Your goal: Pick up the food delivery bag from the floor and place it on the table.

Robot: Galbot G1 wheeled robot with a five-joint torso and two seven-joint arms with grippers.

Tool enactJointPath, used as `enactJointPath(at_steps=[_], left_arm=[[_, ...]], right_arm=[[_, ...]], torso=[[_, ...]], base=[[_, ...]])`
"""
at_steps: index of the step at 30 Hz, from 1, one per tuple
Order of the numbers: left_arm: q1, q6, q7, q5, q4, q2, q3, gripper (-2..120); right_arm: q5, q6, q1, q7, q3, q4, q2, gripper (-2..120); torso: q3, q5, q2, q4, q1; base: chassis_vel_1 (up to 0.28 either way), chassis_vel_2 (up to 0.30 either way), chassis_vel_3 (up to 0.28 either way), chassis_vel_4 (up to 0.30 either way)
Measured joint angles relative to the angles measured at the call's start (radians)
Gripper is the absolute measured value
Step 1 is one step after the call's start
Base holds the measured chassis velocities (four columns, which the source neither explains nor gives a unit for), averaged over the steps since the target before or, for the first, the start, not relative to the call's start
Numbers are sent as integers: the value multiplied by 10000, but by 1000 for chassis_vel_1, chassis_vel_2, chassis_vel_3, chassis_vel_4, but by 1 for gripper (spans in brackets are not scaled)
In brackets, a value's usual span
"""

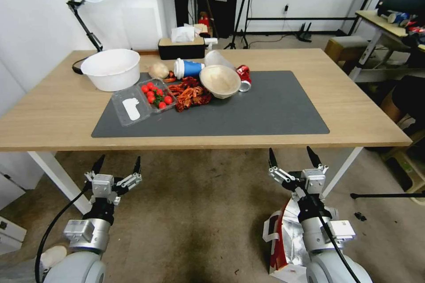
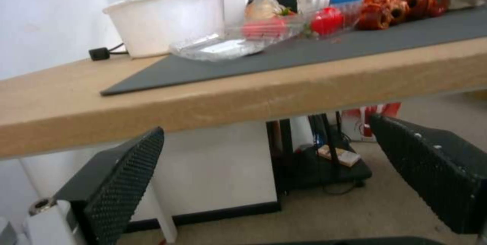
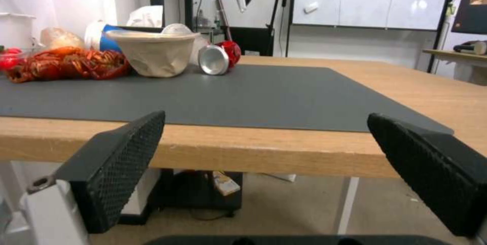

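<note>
- Bag (image 1: 283, 239): on the floor (image 1: 195, 212) at the robot's right side, directly under the right arm and partly hidden by it; foil lining and a red panel show. It has not been lifted.
- Right gripper (image 1: 294, 159): fingers spread wide, empty, held above the bag and just short of the table (image 1: 354, 110) edge. Risk: the arm hides much of the bag from the head camera, so a reach for the strap could miss or catch only loose foil.
- Left gripper (image 1: 117, 166): fingers spread wide, empty, hanging over bare floor near the white table leg, well apart from the bag.
- Table edge: it is just ahead of both grippers. Risk: a straight upward lift could knock a gripper or the bag against the underside or lip.
- Mat (image 1: 265, 110): its right half is bare, a likely landing spot.
- Clutter on the mat's left and centre: tomato tray (image 1: 144, 101), crayfish (image 1: 190, 95), paper bowl (image 1: 220, 81), can (image 1: 243, 78), blue cup (image 1: 188, 68); white basin (image 1: 111, 69) beside the mat. Risk: a boxy bag set down too far left could push these over or off.
</note>
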Motion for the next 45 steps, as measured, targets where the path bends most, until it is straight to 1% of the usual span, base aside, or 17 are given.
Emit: enactJointPath(at_steps=[6,13,18,24,28,34,39,43,45], left_arm=[[14,0,24,24,-1,-10,24,100],[6,-39,71,79,48,-18,32,100],[-1,-49,75,94,73,-33,40,100],[-13,-76,73,144,89,-32,38,100],[-16,-77,73,166,89,-33,68,100],[-15,-93,46,195,109,-40,135,100],[-11,-80,7,174,64,-48,197,100],[-11,-76,-7,139,60,-73,194,100],[-11,-77,-19,122,62,-77,192,100]], right_arm=[[0,-1,28,-16,2,18,31,100],[-1,-1,-21,-52,25,27,66,100],[-4,3,-31,-72,25,13,74,100],[-6,17,-40,-111,29,-18,82,100],[-2,27,-49,-120,40,-18,79,100],[-39,143,-178,-141,25,-30,122,100],[-50,174,-196,-164,8,-38,147,100],[-51,176,-183,-184,4,-38,148,100],[-51,176,-176,-186,3,-38,148,100]], torso=[[-123,1,-211,0,-87],[-346,1,-584,0,-235],[-445,1,-747,0,-298],[-634,1,-1071,0,-432],[-709,1,-1203,0,-490],[-874,1,-1487,0,-612],[-973,1,-1646,0,-674],[-1109,1,-1873,0,-762],[-1134,1,-1913,0,-778]], base=[[0,0,0,0],[0,0,0,0],[0,0,0,0],[0,0,0,0],[0,0,0,0],[0,0,0,0],[0,0,0,0],[0,0,0,0],[0,0,0,0]])
